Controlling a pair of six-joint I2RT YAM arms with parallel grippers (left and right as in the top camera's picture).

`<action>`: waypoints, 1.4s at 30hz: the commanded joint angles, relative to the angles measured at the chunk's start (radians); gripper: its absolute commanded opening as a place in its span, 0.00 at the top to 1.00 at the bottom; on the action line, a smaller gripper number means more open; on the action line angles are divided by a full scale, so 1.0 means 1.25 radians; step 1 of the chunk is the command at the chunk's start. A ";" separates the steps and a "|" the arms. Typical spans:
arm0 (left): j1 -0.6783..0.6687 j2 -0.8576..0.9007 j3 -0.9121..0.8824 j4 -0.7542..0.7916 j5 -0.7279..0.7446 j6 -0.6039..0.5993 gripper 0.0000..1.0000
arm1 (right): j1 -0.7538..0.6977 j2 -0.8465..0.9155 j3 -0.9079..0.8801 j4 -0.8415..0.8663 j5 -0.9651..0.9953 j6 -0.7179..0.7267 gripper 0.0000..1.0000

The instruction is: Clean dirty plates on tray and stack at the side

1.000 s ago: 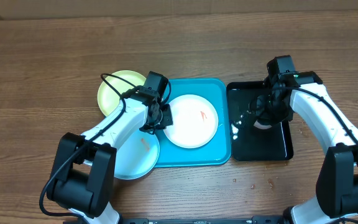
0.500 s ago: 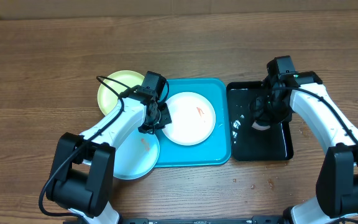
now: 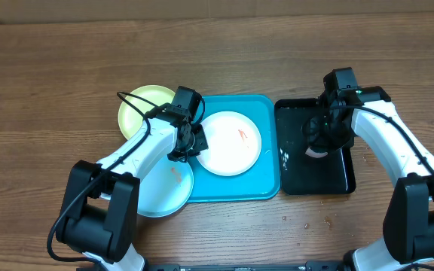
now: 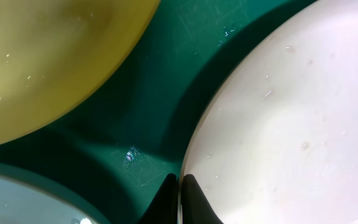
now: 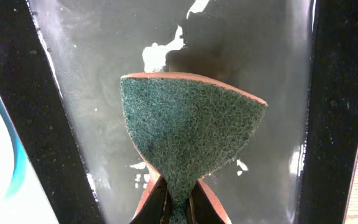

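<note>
White plate point(image 3: 232, 147) on tray point(image 3: 266, 187), rim seemingly pinched in left pincer point(image 4: 179, 182) (right pincer point(image 5: 178, 193) grips sponge point(image 5: 191, 124))

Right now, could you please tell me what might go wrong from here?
The left end effector pinches only the white plate by its thin rim, so it may slip when scrubbed. The sponge in the right end effector hangs over the sudsy black tray and could drip in transit.

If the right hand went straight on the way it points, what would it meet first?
Probably the wet floor of the black tray: the green scouring pad pinched in the right hand leads and would touch it first. Their gap is unclear.
</note>
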 commanded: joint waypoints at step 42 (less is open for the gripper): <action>0.006 0.013 0.013 -0.005 -0.009 0.050 0.96 | 0.315 -0.002 0.292 -0.096 -0.050 0.074 0.96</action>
